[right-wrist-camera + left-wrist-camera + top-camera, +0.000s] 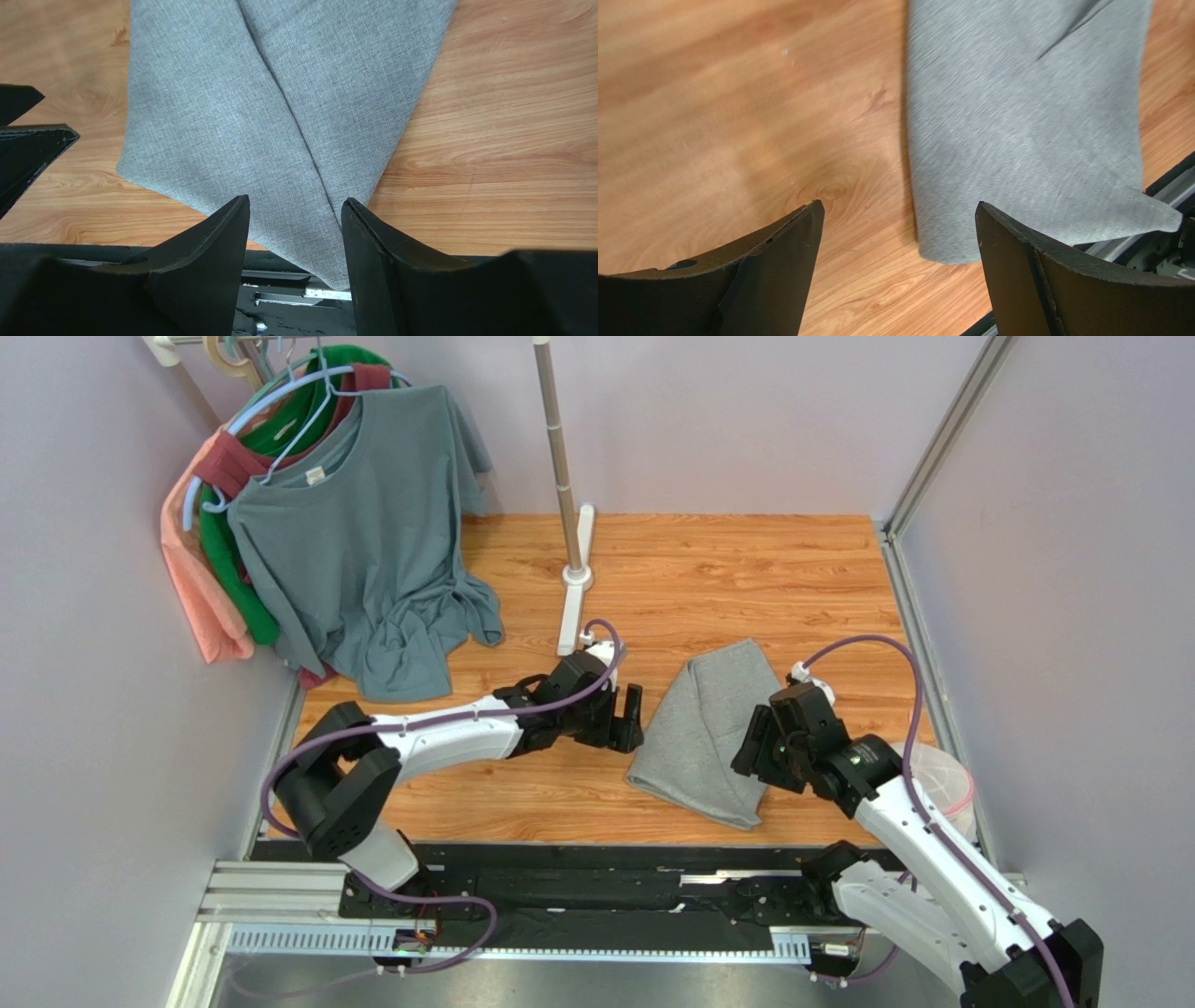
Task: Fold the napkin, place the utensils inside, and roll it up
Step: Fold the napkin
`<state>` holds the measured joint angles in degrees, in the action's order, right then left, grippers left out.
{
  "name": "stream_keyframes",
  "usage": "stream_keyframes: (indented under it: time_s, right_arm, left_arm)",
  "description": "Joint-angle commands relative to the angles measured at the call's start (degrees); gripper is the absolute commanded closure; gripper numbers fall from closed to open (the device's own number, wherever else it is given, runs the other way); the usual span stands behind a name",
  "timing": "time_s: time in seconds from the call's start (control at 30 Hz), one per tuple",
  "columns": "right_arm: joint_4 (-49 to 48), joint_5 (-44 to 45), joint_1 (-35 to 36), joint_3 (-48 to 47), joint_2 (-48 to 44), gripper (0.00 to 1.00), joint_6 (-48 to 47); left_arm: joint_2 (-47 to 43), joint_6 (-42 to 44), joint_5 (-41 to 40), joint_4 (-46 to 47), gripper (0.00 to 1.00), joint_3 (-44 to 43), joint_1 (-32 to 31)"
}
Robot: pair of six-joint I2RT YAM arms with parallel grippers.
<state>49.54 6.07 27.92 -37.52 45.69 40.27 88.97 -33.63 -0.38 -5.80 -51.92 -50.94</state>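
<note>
Now my left gripper [627, 717] is wide open and empty, just beside the folded grey napkin [701, 728] on the wooden table [730, 574]. My right gripper [751, 746] is open too, over its right side.

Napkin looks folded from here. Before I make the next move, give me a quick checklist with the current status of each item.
1. Napkin folded: ok, it lies doubled with a fold line along it.
2. Napkin fully on the table: not ok, its near corner hangs over the edge above the black rail.
3. Left gripper empty: ok, jaws open, nothing between them.
4. Right gripper empty: ok, jaws open over the napkin's near corner.
5. Fork located: cannot tell, no view shows it.
6. Hanging shirts out of the arms' way: ok, they hang at the far left corner.
</note>
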Motion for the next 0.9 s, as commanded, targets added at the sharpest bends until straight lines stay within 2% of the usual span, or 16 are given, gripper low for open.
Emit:
stream_keyframes:
  time_s: [0.0,0.1,0.23,0.53,0.83,0.87]
  right_arm:
    - [-4.5,-4.7,-0.2,2.4,2.2,0.45,0.8]
    - [-5.8,-7.1,-0.3,3.6,4.6,0.46,0.2]
    - [-7.1,-8.2,-0.3,4.7,6.9,0.46,-0.2]
    - [-7.3,-10.7,-0.2,6.1,8.0,0.46,-0.5]
    - [-7.4,-12.2,0.5,6.9,8.5,0.47,0.1]
    - [-7.4,-12.1,0.5,6.9,8.8,0.47,0.0]
  left_arm:
    - [2.3,-5.1,12.1,7.3,0.13,1.1,1.8]
    - [4.7,-6.1,17.5,9.9,0.13,0.7,1.8]
    - [7.2,-6.7,19.4,12.0,0.13,0.5,1.8]
    - [9.7,-5.5,20.2,10.0,0.18,-0.7,1.8]
    - [10.3,-4.3,20.8,8.6,0.26,-1.2,1.7]
    - [10.5,-4.3,20.9,8.5,0.30,-1.4,1.7]
